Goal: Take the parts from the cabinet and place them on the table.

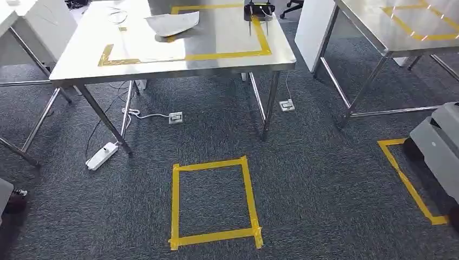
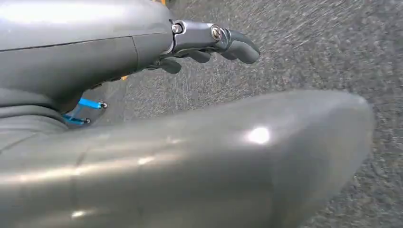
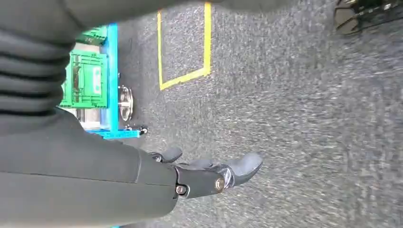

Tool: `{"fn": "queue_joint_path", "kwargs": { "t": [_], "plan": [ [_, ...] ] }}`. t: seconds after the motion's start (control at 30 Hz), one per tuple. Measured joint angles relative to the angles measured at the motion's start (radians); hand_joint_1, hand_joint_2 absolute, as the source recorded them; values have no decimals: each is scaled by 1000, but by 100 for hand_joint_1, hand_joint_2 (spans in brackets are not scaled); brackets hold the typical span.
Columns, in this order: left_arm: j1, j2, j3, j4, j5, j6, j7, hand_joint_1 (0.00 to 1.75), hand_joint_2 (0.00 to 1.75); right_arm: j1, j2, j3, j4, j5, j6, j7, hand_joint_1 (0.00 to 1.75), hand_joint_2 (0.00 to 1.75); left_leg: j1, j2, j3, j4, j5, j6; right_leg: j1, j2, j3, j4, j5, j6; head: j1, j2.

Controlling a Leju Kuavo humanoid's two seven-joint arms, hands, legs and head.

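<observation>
The steel table [image 1: 216,65] stands ahead in the head view, with a yellow tape rectangle on its top. A flat light-grey part [image 1: 173,23] lies on it, and a black object [image 1: 258,10] sits at its far edge. My left hand [image 2: 209,42] hangs over the carpet, its fingers stretched out and holding nothing. My right hand [image 3: 209,173] also hangs over the carpet with its fingers apart and nothing in them. Beside it stands a blue-framed cabinet [image 3: 112,80] holding green crates [image 3: 85,78].
A yellow tape square [image 1: 214,200] marks the carpet in front of the table. A white power strip [image 1: 102,155] and cables lie by the table's left legs. A second steel table [image 1: 379,27] stands to the right, with a grey machine [image 1: 441,143] near the right edge.
</observation>
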Motion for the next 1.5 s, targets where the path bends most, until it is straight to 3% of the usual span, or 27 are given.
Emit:
{"fn": "queue_joint_path", "kwargs": {
  "t": [0.03, 0.13, 0.17, 0.23, 0.3, 0.37, 0.43, 0.47, 0.5, 0.53, 0.63, 0.67, 0.7, 0.77, 0.8, 0.87, 0.9, 0.97, 1.03, 1.13, 1.17, 1.2, 1.23, 1.3, 1.37, 1.4, 1.5],
  "plan": [
    [0, 0, 0, 0, 0, -2, -6, 0, 0, 0, 0, 0, 0, 0, 0, -9, 0, 175, -3, -2, -14, 2, -2, 22, 2, 0, 2, -4, 10, 5, 8, 0],
    [2, -1, 0, 1, 0, -3, -15, 0, 0, 2, 0, 0, 0, 0, 4, -42, 0, 175, -6, 6, -40, 0, 23, 54, -3, 2, -4, -14, 47, 23, 3, 0],
    [1, -2, 0, 2, -3, -3, -17, 0, 0, 2, -1, 0, 0, 0, 4, -48, 0, 175, -3, 12, -53, 0, 37, 66, -8, 6, -15, -2, 15, 29, 3, 0],
    [1, -1, 0, 2, -10, -2, -17, 0, 0, 4, 0, 0, 0, 2, 5, -48, 0, 175, -4, 12, -85, 1, 63, 76, -7, 8, -47, 110, -122, 34, 6, 0],
    [2, -1, 0, 2, -9, 3, -21, 0, 0, 3, -1, 0, 0, 1, 4, -44, 0, 175, -9, 12, -114, 3, 90, 78, -6, 8, -70, 258, -209, 36, 5, 0],
    [2, -1, 0, 2, -6, 4, -23, 0, 0, 1, -1, 0, 0, -1, 3, -44, 0, 175, -13, 13, -152, 9, 117, 77, -3, 8, -38, 292, -168, 29, 6, 0],
    [2, -1, 0, 2, -6, 5, -22, 0, 0, 1, -1, 0, 0, -1, 3, -44, 0, 175, -14, 13, -185, 16, 137, 72, 3, 10, 64, 185, -102, 15, 6, 0],
    [2, -1, 0, 2, -7, 5, -21, 0, 0, 0, 0, 0, 0, 0, 2, -40, 0, 175, -15, 12, -196, 18, 148, 70, 7, 11, 138, 89, -106, 5, 6, 0],
    [3, -3, 0, 2, -11, 5, -18, 0, 0, -4, 0, 0, 0, 0, 0, -29, 0, 175, -18, 13, -203, 19, 159, 63, 13, 12, 191, -7, -160, -6, 6, 0],
    [3, -2, 0, 2, -10, 5, -18, 0, 0, -5, 0, 0, 0, -1, 0, -20, 0, 175, -15, 14, -203, 15, 169, 57, 15, 11, 203, -31, -165, 0, 3, 0],
    [6, -2, 0, 2, -8, 5, -21, 0, 0, -4, 2, 0, 0, -3, 0, -8, 0, 175, -14, 14, -204, -3, 202, 38, 17, 12, 180, -42, -137, -16, 12, 0],
    [10, 0, 0, 2, -8, 5, -24, 0, 0, -5, 7, 0, 0, -4, 0, -9, 0, 175, -10, 11, -210, 8, 186, 34, 9, 5, 171, -50, -122, -23, 12, 0],
    [13, 0, 0, 2, -7, 2, -28, 0, 175, -6, 7, -1, 0, -4, 0, -9, 0, 0, -11, 7, -227, 35, 132, 28, 9, 9, 159, -53, -113, -32, 10, 0],
    [15, 0, 0, 2, -2, -34, -48, 0, 175, -3, 7, -2, 0, -5, -2, -2, 0, 0, -7, 7, -253, 164, 11, 17, 9, 8, 132, -52, -91, -34, 9, 0],
    [15, 0, 0, 2, -3, -44, -55, 0, 175, -2, 8, -2, 0, -5, -2, 2, 0, 0, -7, 7, -264, 229, -18, 13, 9, 6, 119, -51, -81, -34, 9, 0],
    [15, 0, 0, 2, -20, -64, -52, 0, 175, 0, 9, -3, 0, -11, -2, -1, 0, 0, -5, 7, -258, 301, 20, 8, 8, 3, 89, -45, -60, -30, 9, 0],
    [15, 0, 0, 2, -26, -70, -50, 0, 175, 0, 10, -4, 0, -12, -2, -4, 0, 175, -4, 7, -228, 277, 63, 7, 7, 2, 73, -39, -51, -27, 9, 0],
    [13, 0, 0, 2, -30, -72, -49, 0, 175, -1, 10, -6, 0, -13, -2, -8, 0, 175, -2, 7, -112, 127, 94, 8, 4, 2, 51, -22, -40, -17, 9, 0],
    [8, 0, 0, 0, -30, -72, -41, 0, 175, -1, 10, -6, 0, -10, 1, -17, 0, 175, -10, 3, -29, -4, 21, 24, 8, 2, 35, -4, -33, -5, 10, 0],
    [22, -1, -1, -2, -8, -72, -37, 0, 175, 5, 6, 31, -6, -35, 1, -26, 0, 175, -14, 7, -46, -6, 24, 52, 7, 1, 38, -16, -15, 13, 8, 0],
    [27, -2, -4, -3, 8, -72, -37, 0, 175, 9, 4, 50, -11, -53, 0, -28, 0, 175, -11, 9, -47, -11, 21, 45, 9, 1, 38, -18, -37, 2, 8, 0],
    [33, -1, -7, -7, 18, -72, -42, 0, 0, 13, 3, 70, -11, -74, 0, -30, 0, 175, -10, 9, -50, -11, 28, 50, 10, 1, 36, -16, -55, -8, 10, 0],
    [39, -1, -8, -10, 32, -72, -44, 0, 0, 18, -1, 88, -15, -94, 0, -32, 0, 0, -11, 9, -52, -11, 32, 54, 10, 1, 35, -17, -62, -5, 10, 0],
    [48, 0, -13, -15, 62, -76, -52, 0, 0, 28, -9, 129, -24, -141, -2, -34, 0, 0, -12, 9, -54, -10, 40, 64, 9, 2, 35, -20, -55, -14, 10, 0],
    [59, 0, -18, -21, 91, -78, -57, 0, 0, 40, -18, 173, -32, -187, -3, -37, 0, 0, -16, 9, -55, -8, 42, 65, 10, 3, 35, -28, -2, -48, 10, 0],
    [65, 0, -24, -24, 108, -79, -62, 0, 0, 46, -21, 200, -36, -213, -3, -37, 0, 0, -17, 10, -56, -7, 42, 66, 10, 5, 34, -28, 16, -42, 9, 0],
    [78, 2, -36, -35, 153, -81, -73, 0, 0, 62, -31, 277, -47, -286, -4, -44, 0, 0, -19, 11, -60, -5, 42, 69, 4, 4, 35, -36, 13, 8, 10, 0]
  ]
}}
